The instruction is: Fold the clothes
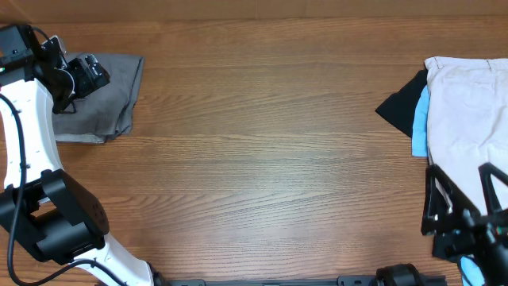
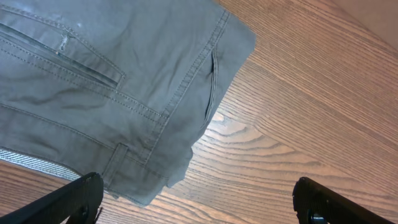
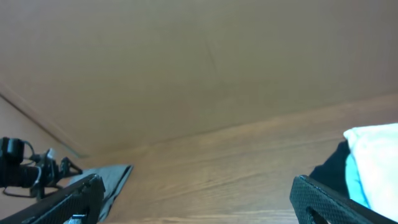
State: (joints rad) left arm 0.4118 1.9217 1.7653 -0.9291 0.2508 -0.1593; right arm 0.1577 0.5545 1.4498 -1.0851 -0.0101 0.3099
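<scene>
1 grey shorts [image 1: 107, 99], 1 beige garment [image 1: 468, 111], 1 light-blue piece [image 1: 420, 129], 1 black piece [image 1: 401, 105], 1 table [image 1: 262, 159].

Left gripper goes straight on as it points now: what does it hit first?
Most likely the grey shorts, near their folded edge; the open left gripper points down at it. The line runs close to that edge, so it could meet bare table just beside. Depth is unclear.

Brightly, evenly lit, seemingly from above; soft shadow under the grey shorts [image 2: 93, 74]; hazy and blurred in right wrist view.
</scene>
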